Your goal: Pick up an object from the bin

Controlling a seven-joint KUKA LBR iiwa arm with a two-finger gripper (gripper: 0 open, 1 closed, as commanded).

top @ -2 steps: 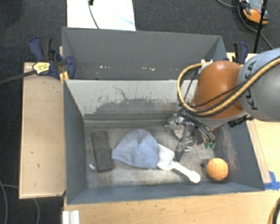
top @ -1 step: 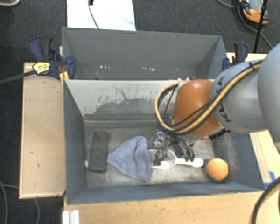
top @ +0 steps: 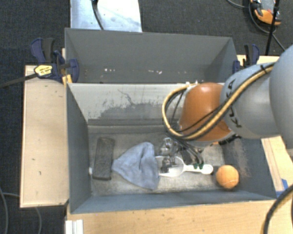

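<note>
The white plastic utensil (top: 189, 169), long and flat with small green marks near its right end, is seen lying on the floor of the grey bin (top: 78, 145), right of the middle and near the front wall. The gripper (top: 166, 159) is lowered over the utensil's left end, close to the floor, just where the utensil meets the right edge of a crumpled blue-grey cloth (top: 136, 165). Whether the utensil or the cloth is touched by the gripper cannot be told. How wide the gripper is set cannot be told either, as its tip is lost among the metal parts of the wrist. Above the gripper the arm's orange cover (top: 202, 108) is seen, with looped cables (top: 172, 112) run along its left side. An orange ball (top: 227, 176) is found just beside the utensil's right end, towards the front right corner. A dark rectangular block (top: 102, 159) is laid flat on the floor just beside the cloth's left edge, near the left wall
</note>
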